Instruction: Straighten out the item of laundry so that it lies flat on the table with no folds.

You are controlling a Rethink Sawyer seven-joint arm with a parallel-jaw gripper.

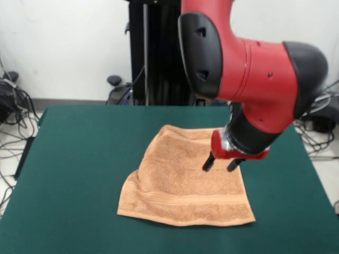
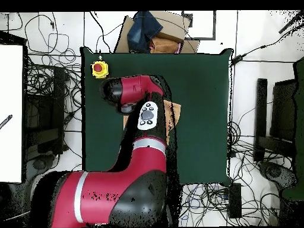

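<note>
Near the middle of the green surface (image 1: 79, 169) lies the towel (image 1: 180, 185), and the end effector (image 1: 222, 164) hangs over its right-hand part in the front view, about midway between the far and near edges of the cloth. Its two dark fingers (image 1: 208, 162) point down and stand a little apart, holding nothing; the tips sit well above the pile. Most of the towel spreads left and toward the near side from the fingers, with the right edge just beside them.

Peach-orange terry, soft and looped, makes up the cloth, with a woven band (image 1: 185, 197) running left to right near the near hem. That near hem reads fairly straight. On the left, the edge bulges and looks doubled under at the near-left corner (image 1: 131, 185), so the outline narrows toward the far side instead of being square. A likely next move is a pinch near that left fold and a pull outward.

From overhead the arm (image 2: 142, 154) hides nearly all of the towel; only a sliver shows beside it. The surface is felt-like and matte.
</note>
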